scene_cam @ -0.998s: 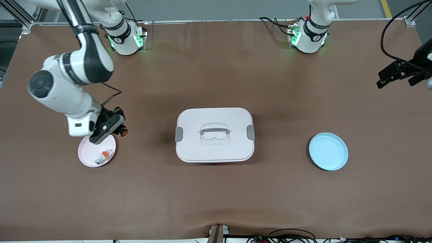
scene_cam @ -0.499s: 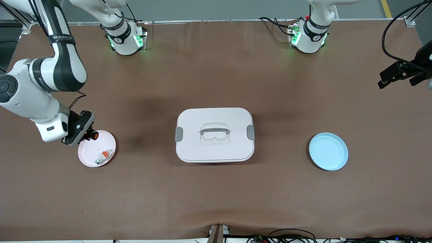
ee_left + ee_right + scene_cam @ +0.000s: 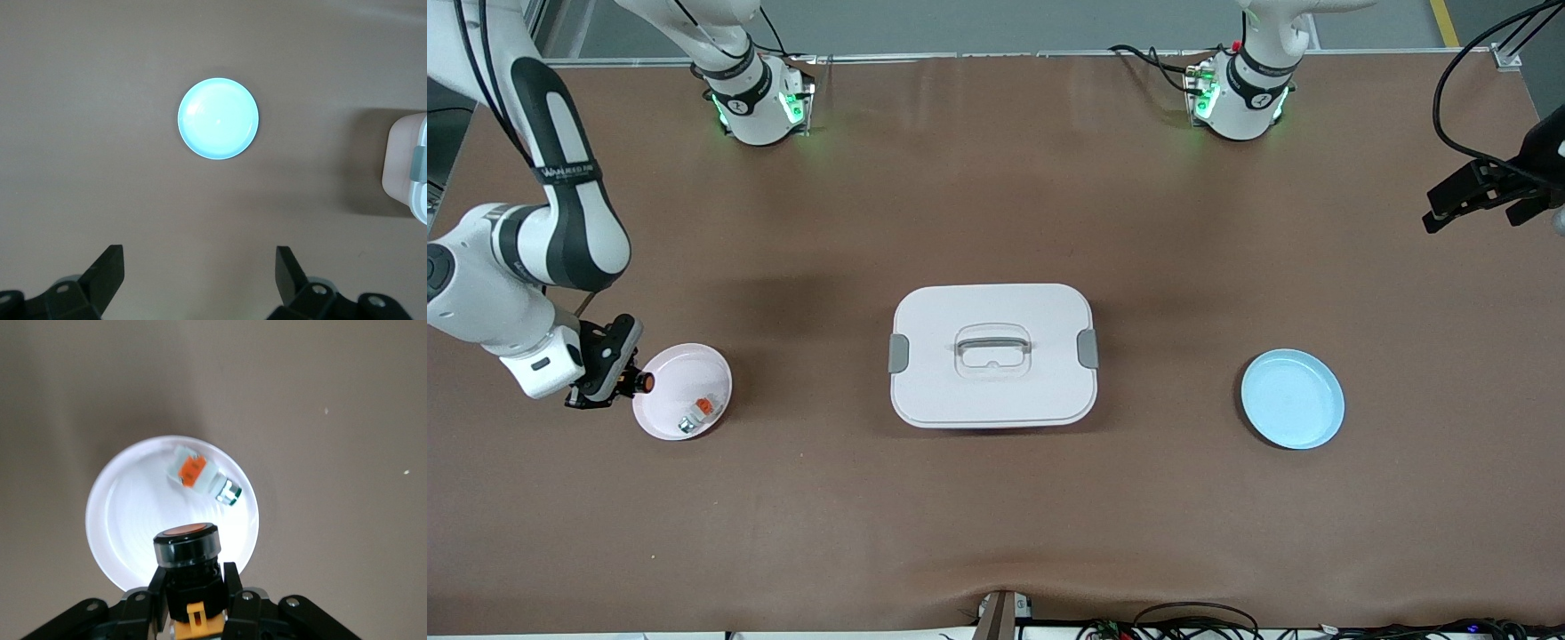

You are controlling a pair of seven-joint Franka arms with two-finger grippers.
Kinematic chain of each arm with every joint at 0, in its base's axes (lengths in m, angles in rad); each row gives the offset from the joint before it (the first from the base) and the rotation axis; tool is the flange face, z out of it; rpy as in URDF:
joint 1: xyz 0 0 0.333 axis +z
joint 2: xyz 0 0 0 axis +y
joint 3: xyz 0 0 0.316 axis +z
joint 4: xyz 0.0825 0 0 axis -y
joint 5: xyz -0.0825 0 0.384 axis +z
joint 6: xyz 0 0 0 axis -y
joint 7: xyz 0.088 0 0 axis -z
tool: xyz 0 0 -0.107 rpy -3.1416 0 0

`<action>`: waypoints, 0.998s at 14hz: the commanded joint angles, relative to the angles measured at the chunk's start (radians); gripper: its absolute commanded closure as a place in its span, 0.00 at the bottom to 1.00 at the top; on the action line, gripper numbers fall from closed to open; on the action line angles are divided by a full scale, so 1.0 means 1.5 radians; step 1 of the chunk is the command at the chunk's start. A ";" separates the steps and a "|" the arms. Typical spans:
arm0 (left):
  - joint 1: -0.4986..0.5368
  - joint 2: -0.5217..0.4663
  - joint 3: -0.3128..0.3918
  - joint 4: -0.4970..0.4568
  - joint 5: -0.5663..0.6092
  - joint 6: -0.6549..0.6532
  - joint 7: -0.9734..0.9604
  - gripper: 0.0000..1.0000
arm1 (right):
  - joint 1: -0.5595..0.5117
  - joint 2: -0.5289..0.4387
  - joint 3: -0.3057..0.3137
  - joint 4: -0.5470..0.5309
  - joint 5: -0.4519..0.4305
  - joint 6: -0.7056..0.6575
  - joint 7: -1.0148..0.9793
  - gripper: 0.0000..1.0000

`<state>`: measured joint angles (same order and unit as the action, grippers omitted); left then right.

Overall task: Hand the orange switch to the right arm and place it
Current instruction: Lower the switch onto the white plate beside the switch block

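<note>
orange switch [image 3: 187,550] clenched in right gripper [image 3: 618,384] fingers over pink plate [image 3: 660,420] rim | left gripper [image 3: 200,280] waits, fingers spread, arm cut off at tabletop [image 3: 996,516] edge

Robotics lab. Two bench-mounted arms [image 3: 560,222] on a brown-matted table [image 3: 996,516]. Loose cables [image 3: 1192,618], aluminium framing along the edge.

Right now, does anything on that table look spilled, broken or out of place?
Nothing stands out. The right gripper holds the orange switch over the pink plate's edge; a small white piece lies on that plate. The lidded box and blue plate sit undisturbed.
</note>
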<state>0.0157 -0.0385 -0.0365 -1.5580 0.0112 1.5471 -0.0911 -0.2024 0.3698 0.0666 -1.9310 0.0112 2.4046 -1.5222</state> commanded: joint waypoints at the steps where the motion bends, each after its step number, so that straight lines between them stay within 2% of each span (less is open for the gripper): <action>1: 0.010 -0.002 -0.006 -0.004 -0.006 0.000 0.012 0.00 | -0.024 0.017 0.013 0.003 -0.006 0.011 -0.017 1.00; 8: 0.009 -0.001 -0.005 -0.009 -0.006 -0.003 0.000 0.00 | -0.040 0.062 0.016 -0.005 0.102 0.017 -0.030 1.00; 14: 0.010 -0.004 -0.005 -0.009 -0.006 -0.006 0.000 0.00 | -0.034 0.082 0.017 -0.034 0.111 0.088 -0.042 1.00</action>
<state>0.0190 -0.0314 -0.0364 -1.5627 0.0112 1.5470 -0.0907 -0.2407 0.4860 0.0780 -1.9629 0.1570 2.4989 -1.5509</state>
